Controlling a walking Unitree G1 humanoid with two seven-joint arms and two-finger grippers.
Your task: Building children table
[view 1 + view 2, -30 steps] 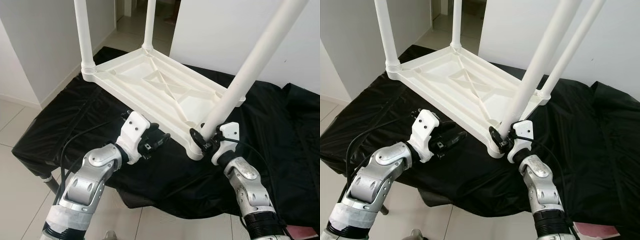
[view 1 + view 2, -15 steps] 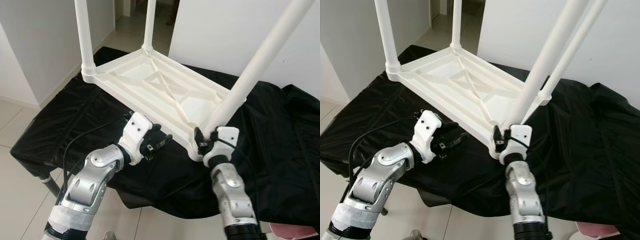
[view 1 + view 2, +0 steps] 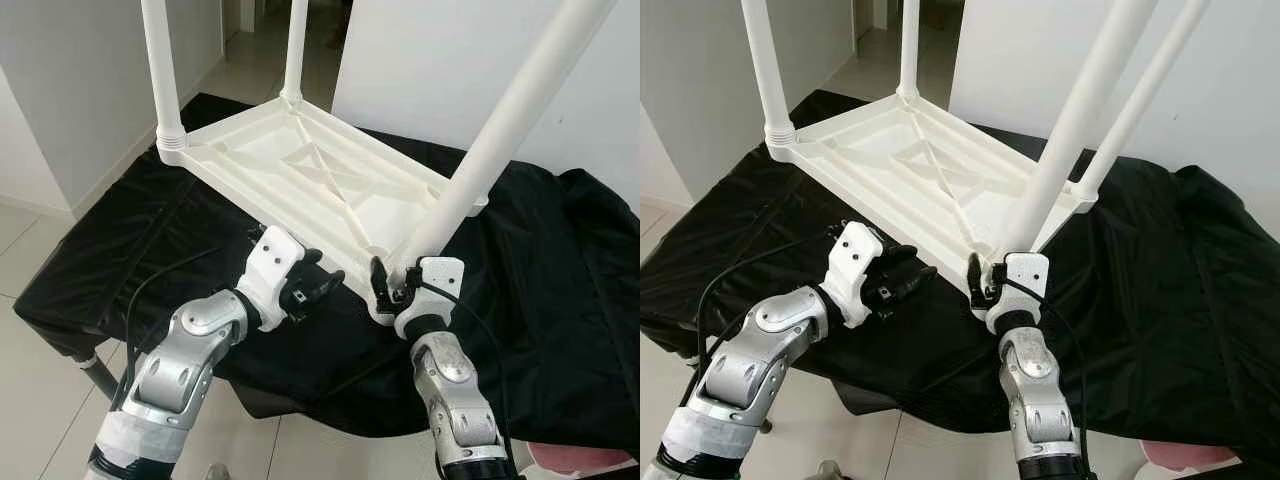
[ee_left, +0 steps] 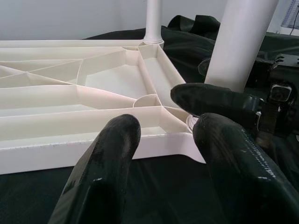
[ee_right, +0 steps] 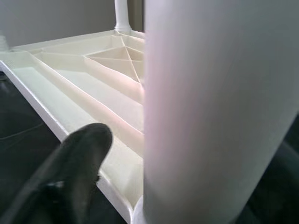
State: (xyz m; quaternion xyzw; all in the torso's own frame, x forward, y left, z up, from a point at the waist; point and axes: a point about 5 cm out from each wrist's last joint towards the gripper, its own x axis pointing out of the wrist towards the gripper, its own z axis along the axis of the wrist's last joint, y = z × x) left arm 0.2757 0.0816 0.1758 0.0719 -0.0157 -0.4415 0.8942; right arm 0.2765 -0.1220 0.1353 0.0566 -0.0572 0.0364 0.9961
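A white plastic children's table (image 3: 300, 170) lies upside down on a black cloth (image 3: 560, 260), its legs pointing up. My right gripper (image 3: 390, 285) is open at the base of the near leg (image 3: 490, 150), at the table's near right corner. The right wrist view has that leg (image 5: 215, 107) close up, with one black finger (image 5: 74, 158) beside it. My left gripper (image 3: 325, 285) stands open just short of the table's near long edge. Its two fingers (image 4: 103, 177) are apart with nothing between them. Two further legs (image 3: 160, 70) stand at the far corners.
The cloth covers a low surface that drops off near my arms to a tiled floor (image 3: 30, 250). White walls stand behind and to the left. A black cable (image 3: 160, 280) trails along my left arm. Something pink (image 3: 580, 460) lies on the floor at the lower right.
My right wrist has swung leftward around the base of the near leg, without gripping it, and the forearm now stands more upright beneath it. The left gripper has barely moved.
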